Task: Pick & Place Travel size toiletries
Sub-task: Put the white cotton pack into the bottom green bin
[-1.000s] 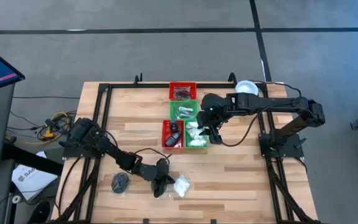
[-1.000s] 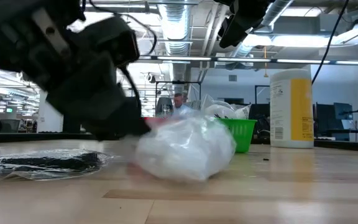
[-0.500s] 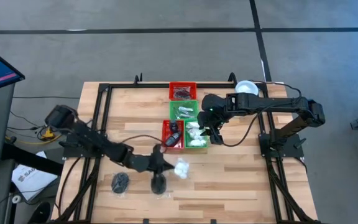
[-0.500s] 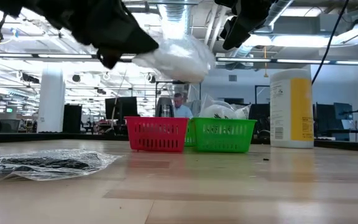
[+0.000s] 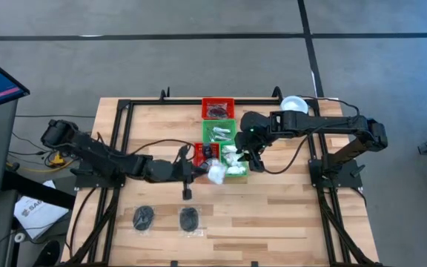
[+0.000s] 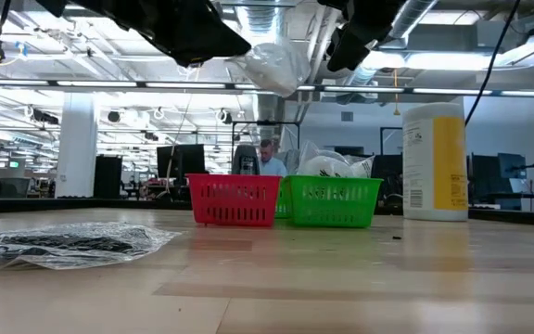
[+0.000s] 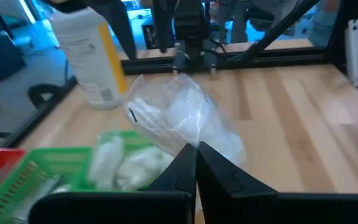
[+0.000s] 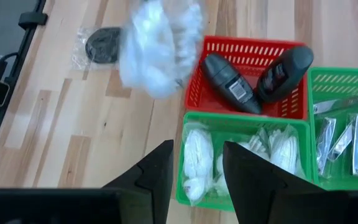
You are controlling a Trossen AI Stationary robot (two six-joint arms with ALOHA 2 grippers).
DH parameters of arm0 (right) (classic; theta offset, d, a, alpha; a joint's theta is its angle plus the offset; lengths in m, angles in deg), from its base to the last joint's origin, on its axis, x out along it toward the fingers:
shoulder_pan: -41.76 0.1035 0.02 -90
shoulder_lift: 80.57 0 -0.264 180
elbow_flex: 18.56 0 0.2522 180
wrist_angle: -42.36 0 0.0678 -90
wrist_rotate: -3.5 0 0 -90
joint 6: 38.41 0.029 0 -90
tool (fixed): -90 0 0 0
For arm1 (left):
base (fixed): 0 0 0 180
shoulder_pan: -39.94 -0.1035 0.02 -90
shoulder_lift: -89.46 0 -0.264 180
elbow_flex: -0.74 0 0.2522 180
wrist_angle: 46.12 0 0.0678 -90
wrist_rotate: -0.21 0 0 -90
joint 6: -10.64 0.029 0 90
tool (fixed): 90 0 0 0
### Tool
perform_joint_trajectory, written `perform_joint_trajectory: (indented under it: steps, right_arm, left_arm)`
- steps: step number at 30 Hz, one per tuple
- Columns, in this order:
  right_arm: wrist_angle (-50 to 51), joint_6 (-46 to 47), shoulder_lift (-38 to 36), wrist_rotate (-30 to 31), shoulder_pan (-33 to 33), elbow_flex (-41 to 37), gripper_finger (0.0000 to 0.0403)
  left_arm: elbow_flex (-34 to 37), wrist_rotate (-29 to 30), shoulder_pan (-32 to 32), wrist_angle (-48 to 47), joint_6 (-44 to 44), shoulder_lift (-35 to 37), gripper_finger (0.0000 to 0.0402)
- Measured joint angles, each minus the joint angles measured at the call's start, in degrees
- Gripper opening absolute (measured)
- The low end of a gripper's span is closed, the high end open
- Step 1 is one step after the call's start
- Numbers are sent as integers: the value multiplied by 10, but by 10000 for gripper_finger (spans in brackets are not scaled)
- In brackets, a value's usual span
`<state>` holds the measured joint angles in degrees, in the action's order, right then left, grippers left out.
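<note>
High view: the left gripper [image 5: 203, 170] reaches across the wooden table [image 5: 273, 215] with its jaws closed on a clear packet of white puffs [image 5: 217, 173], held over the near edge of the green tray of white puffs [image 5: 235, 160], just beside the red tray [image 5: 205, 159] with dark items; the right gripper [image 5: 249, 157] hangs over that green tray's far side, and how wide its jaws stand cannot be told here; two packets with dark discs [image 5: 144, 217] [image 5: 190, 219] lie on the table's near part, well apart from the trays; a second green tray [image 5: 219, 131] and a second red tray [image 5: 218, 110] stand farther back

Low view: the packet of white puffs [image 6: 276, 67] hangs in the air above the red tray [image 6: 235, 201] and green tray [image 6: 334, 201]; a packet with a dark disc [image 6: 68, 243] lies flat on the table; a yellow canister [image 6: 434, 161] stands upright beyond

Left wrist view: the fingers [image 7: 219, 173] are pinched together on the packet [image 7: 176, 115], above the green tray [image 7: 61, 163]

Right wrist view: the right gripper's fingers [image 8: 157, 171] stand partly apart with nothing between them, above the green tray [image 8: 244, 121]; the packet [image 8: 157, 46] hangs near the red tray [image 8: 253, 53]
</note>
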<state>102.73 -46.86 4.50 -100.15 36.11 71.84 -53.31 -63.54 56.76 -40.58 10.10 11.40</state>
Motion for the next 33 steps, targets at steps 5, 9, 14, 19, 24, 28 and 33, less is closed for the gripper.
perform_joint_trajectory:
  steps: [5, 9, 14, 19, 24, 28, 33]
  right_arm:
    - [-34, 5, 5, 0, 0, 0, 129]
    - [-65, 5, 5, 0, 0, 0, 129]
    - [-85, 5, 5, 0, 0, 0, 129]
    - [-98, 5, 5, 0, 0, 0, 129]
    - [-99, 5, 5, 0, 0, 0, 130]
    - [-101, 5, 12, 0, 0, 0, 142]
    - [-124, 14, 44, 0, 1, 2, 169]
  left_arm:
    - [0, -1, -18, -1, 19, 1, 0]
    - [0, -1, -29, 0, 20, 1, 0]
    - [0, -1, -38, 0, 31, 1, 0]
    - [0, -1, -38, 5, 38, 1, 0]
    - [0, -2, -38, 16, 47, 0, 0]
    - [0, -10, -38, 37, 58, 0, 0]
    - [0, -27, -47, 46, 63, 0, 0]
